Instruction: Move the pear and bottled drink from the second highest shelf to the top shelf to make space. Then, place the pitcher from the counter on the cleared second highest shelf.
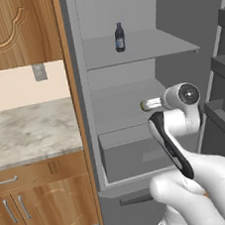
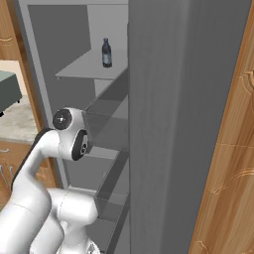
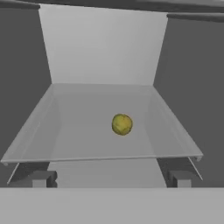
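The pear (image 3: 122,124), small, round, yellow-green, sat alone mid-shelf (image 3: 57,131), slightly toward three o'clock in the hand view. The slim dark-blue bottled drink (image 1: 119,37) stood upright on the shelf above. Gripper's finger spread: couldn't tell.

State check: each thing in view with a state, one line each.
bottled drink: upright on the top shelf, cap on.
pear: resting on a shelf, not gripped, seen ahead in the hand view.
fridge door: open.
lower drawer: closed.
counter: cabinet doors below it closed.
gripper: cannot tell open or shut.
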Controlling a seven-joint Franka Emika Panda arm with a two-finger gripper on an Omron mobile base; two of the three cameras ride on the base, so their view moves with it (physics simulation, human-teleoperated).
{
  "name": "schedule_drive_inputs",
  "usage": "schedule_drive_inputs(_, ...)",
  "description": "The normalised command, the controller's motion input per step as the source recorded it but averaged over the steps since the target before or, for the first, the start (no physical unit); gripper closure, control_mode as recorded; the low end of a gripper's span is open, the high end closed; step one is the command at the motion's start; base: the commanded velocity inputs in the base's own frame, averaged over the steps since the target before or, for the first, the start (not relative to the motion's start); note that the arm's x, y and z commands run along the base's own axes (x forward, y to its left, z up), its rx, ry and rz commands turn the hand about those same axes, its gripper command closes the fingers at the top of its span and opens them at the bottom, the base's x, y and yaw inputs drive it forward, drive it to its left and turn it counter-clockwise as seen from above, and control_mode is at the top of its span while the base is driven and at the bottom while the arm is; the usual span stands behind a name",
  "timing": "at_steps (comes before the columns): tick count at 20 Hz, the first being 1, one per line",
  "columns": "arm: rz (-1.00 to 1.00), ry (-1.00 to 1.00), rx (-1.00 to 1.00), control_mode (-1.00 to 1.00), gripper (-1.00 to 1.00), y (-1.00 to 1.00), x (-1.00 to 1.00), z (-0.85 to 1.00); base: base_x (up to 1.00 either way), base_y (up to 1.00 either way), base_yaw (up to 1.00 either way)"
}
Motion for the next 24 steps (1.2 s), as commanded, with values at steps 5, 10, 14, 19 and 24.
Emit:
schedule_drive_inputs(5, 0.00, 0.16, 0.00, -1.00, -1.00, -0.14, 0.02, -0.67, 0.00, 0.00, 0.00)
schedule_drive_inputs(10, -0.03, 0.13, 0.00, -1.00, -1.00, -0.11, 0.34, -0.38, 0.00, 0.00, 0.00)
schedule_drive_inputs(14, -0.03, 0.04, 0.01, -1.00, -1.00, -0.15, 0.51, -0.08, 0.00, 0.00, 0.00)
schedule_drive_inputs(19, -0.02, 0.08, 0.04, -1.00, -1.00, -0.23, 0.56, -0.15, 0.00, 0.00, 0.00)
schedule_drive_inputs(24, 0.00, 0.06, 0.05, -1.00, -1.00, -0.08, 0.51, -0.10, 0.00, 0.00, 0.00)
